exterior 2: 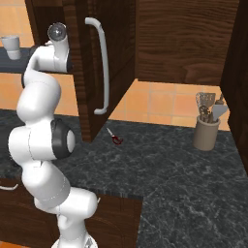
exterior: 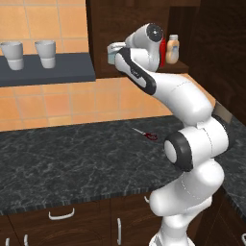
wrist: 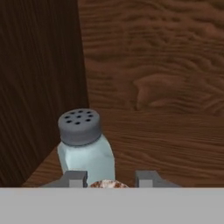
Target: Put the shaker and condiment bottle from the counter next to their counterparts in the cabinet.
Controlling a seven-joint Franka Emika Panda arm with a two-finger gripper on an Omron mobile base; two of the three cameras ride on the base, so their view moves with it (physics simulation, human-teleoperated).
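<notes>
From the left base view, the white arm reaches up into the dark brown wooden wall cabinet (exterior: 192, 33), its hand level with the inner shelf. A red squeeze bottle (exterior: 164, 52) already stands on that shelf, just beside a tan bottle with a white cap (exterior: 173, 49), so the bottle half of the job looks settled. A pale grey-blue shape (exterior: 113, 52) peeks out left of the wrist, most likely the shaker's counterpart. The long dark marbled stone worktop (exterior: 72, 153) below carries a small pair of red-handled scissors (exterior: 148, 134). On the dark grey wall shelf (exterior: 48, 72) stand two pale cups, apart from the work.

From the right base view, the arm's own wrist hides the hand, so nothing of the grip can be read here. A grey-brown utensil holder (exterior 2: 207, 131) stands far off on the worktop.

From the hand view, the fingers (wrist: 110, 179) stand narrowed on a pale rounded, speckled top between them, which I judge to be the small yellow-green shaker (wrist: 108, 184), held just above the wooden shelf. The grey-blue shaker with a perforated grey cap (wrist: 85, 144) stands just ahead and left of the left finger tip, near the cabinet's side wall. The held shaker hangs here because its place is next to this twin; lowering and letting go appear to be what remains.
</notes>
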